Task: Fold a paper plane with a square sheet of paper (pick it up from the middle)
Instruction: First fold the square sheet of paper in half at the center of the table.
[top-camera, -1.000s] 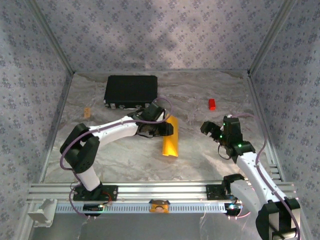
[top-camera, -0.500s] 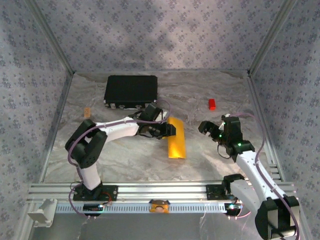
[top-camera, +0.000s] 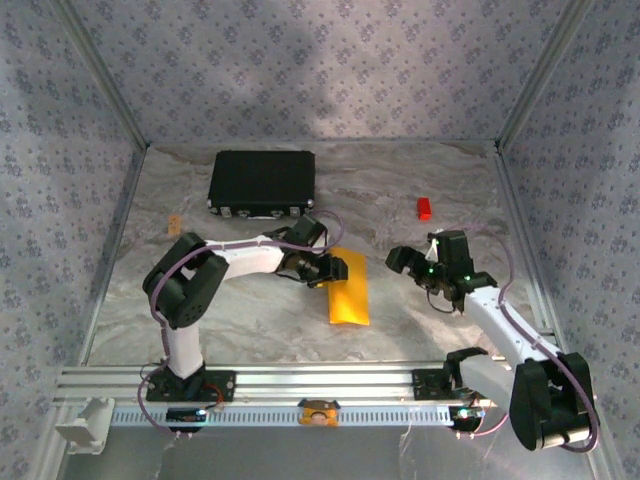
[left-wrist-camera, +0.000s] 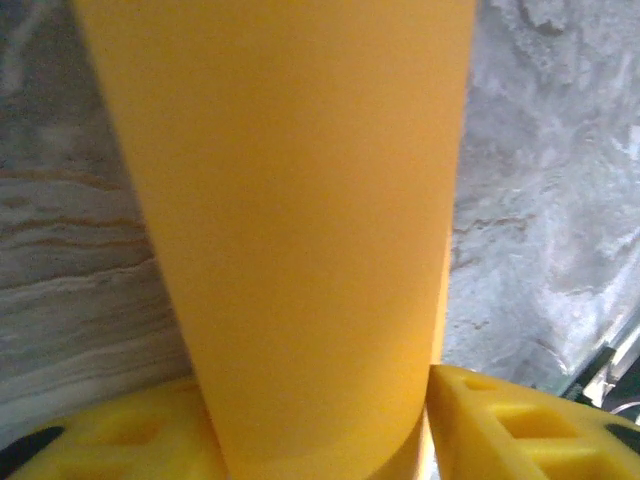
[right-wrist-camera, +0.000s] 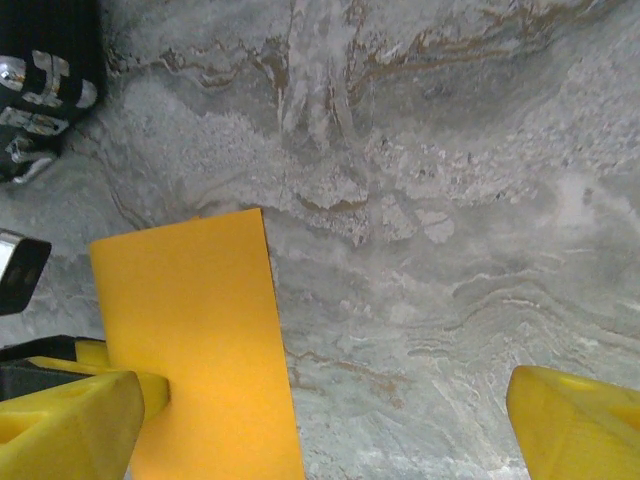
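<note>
The square sheet of paper (top-camera: 350, 295), bright orange-yellow, lies folded over into a narrow strip on the table's middle. My left gripper (top-camera: 335, 268) is at its far left end. In the left wrist view the curved paper (left-wrist-camera: 300, 200) spans the whole gap of the left gripper (left-wrist-camera: 320, 440), with a yellow finger against each side. My right gripper (top-camera: 402, 262) hovers open just right of the strip. In the right wrist view, the paper (right-wrist-camera: 190, 340) sits by the left finger, and bare table lies between the fingers of the right gripper (right-wrist-camera: 320, 430).
A black case (top-camera: 262, 182) lies at the back left, its corner (right-wrist-camera: 40, 80) also in the right wrist view. A small red block (top-camera: 424, 208) sits at the back right. A small tan piece (top-camera: 174, 224) lies at the left. Patterned walls enclose the table.
The paper has swung from a slant to lie straighter and nearer. The left arm has moved down. The right gripper has moved left towards the paper.
</note>
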